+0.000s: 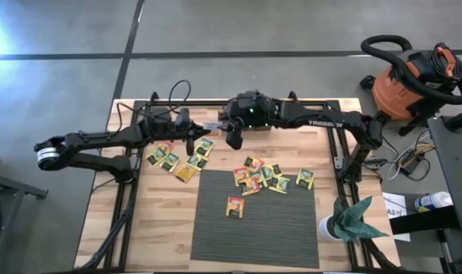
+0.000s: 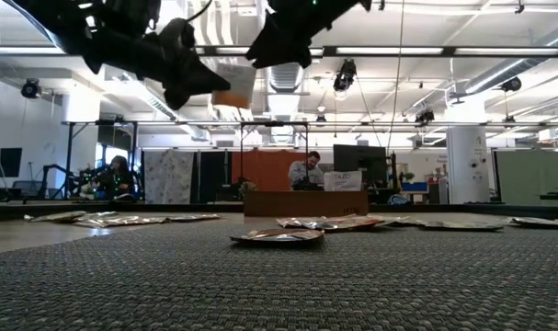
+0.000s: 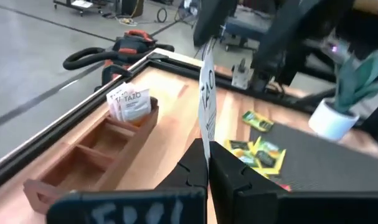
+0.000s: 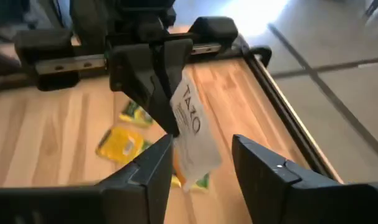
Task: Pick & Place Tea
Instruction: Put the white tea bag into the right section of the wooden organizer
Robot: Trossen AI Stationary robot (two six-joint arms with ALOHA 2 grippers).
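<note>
Left hand (image 3: 207, 177) clamping white sachet (image 3: 206, 93) midair

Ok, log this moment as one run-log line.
stage: handover | left gripper: shut on white Tazo sachet | right gripper: open | tray: white sachets in end compartment

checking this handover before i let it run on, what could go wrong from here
1. The left pincer is shut on only the edge of the white paper Tazo tea sachet, held in the air, so the sachet may swing or slip out.
2. The right pincer is open but its fingers flank the sachet, so pulling away could snag it.
3. The brown three-compartment wooden tray already holds upright white sachets at one end; a drop there could knock them over.
</note>
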